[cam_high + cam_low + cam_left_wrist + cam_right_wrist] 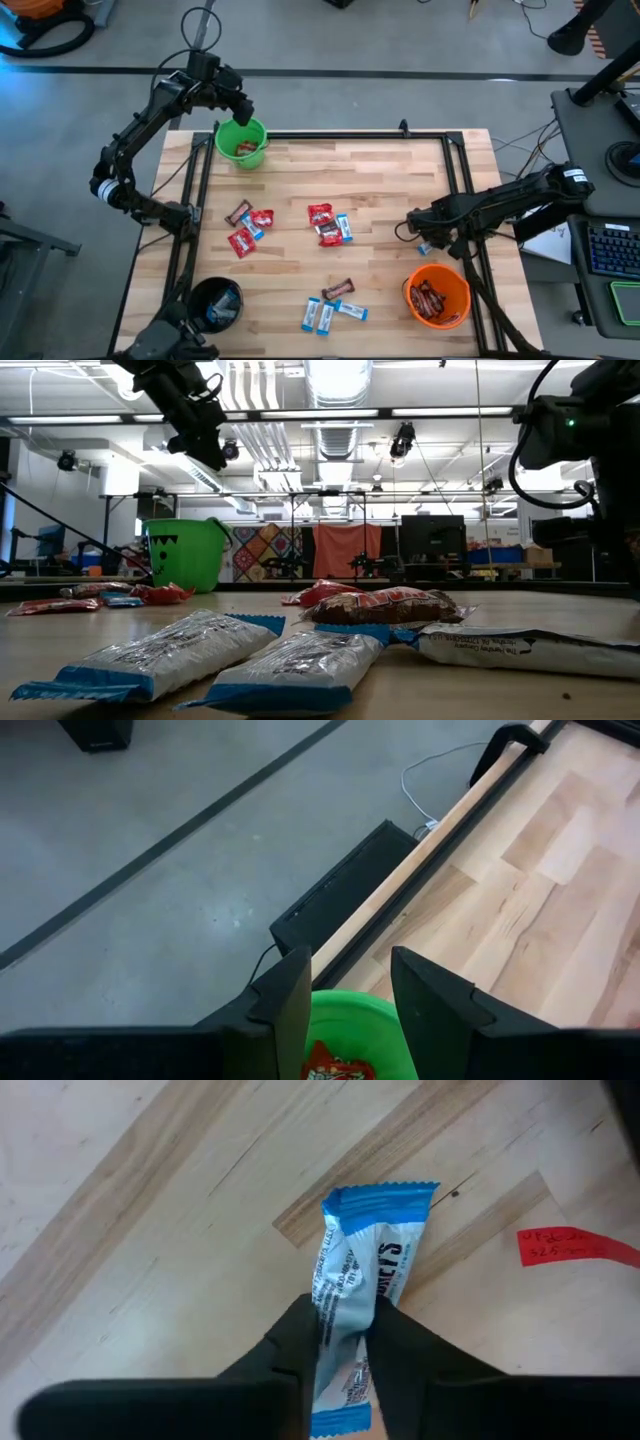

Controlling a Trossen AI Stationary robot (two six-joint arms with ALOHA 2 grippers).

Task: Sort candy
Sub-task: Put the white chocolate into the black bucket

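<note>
Candy lies in loose groups on the wooden table: red and blue-and-white packets [250, 225], a middle group [328, 225] and a near group [330, 305]. My right gripper [424, 243] stands at the table's right side, pointing down, shut on a blue-and-white packet [350, 1270]. My left gripper [350, 1010] hangs open over the green bucket [242, 142] at the far left corner, nothing between its fingers. A red packet [335, 1068] lies inside that bucket. My right gripper pinches the blue-and-white packet between its two fingers [295, 1350], by its two long edges around its middle [345, 1325]. The fingers come from above, pointing down, and lie across the packet. The wrapper is buckled up between them. Its blue crimped end [380, 1198] sticks out over the wood.
An orange bucket [437, 295] holding brown and red candies stands near the right front. A black bucket [215, 303] with blue packets stands at the left front. A black frame rail [455, 190] runs along the table's right side, close to my right gripper.
</note>
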